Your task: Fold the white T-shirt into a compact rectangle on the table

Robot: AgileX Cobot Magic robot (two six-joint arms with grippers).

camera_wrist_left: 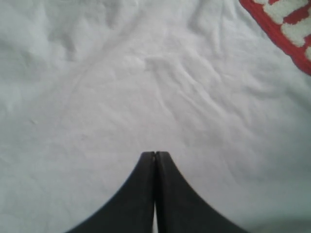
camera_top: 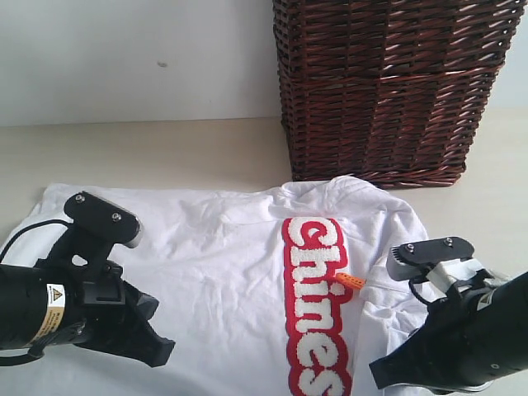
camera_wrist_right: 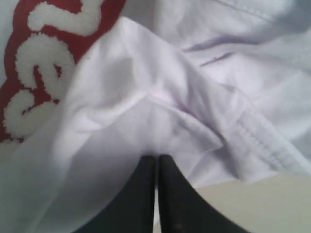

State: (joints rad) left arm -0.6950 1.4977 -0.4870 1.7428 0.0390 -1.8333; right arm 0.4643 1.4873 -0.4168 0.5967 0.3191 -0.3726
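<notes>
White T-shirt [camera_top: 214,256] spread on table [camera_top: 165,157].
Left gripper [camera_wrist_left: 155,154], left of red lettering [camera_top: 318,305]: jaws together over plain cloth. Right gripper [camera_wrist_right: 157,158], right of lettering: jaws pinching a raised cloth fold.

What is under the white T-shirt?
The pale table shows all around the white T-shirt, so the shirt lies on it. Anything else beneath the cloth is hidden.

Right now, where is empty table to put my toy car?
The bare strip of table between the wall and the white T-shirt, left of the basket, is free. A smaller patch lies right of the shirt, in front of the basket. Nearer, the left gripper and right gripper crowd the shirt.
</notes>
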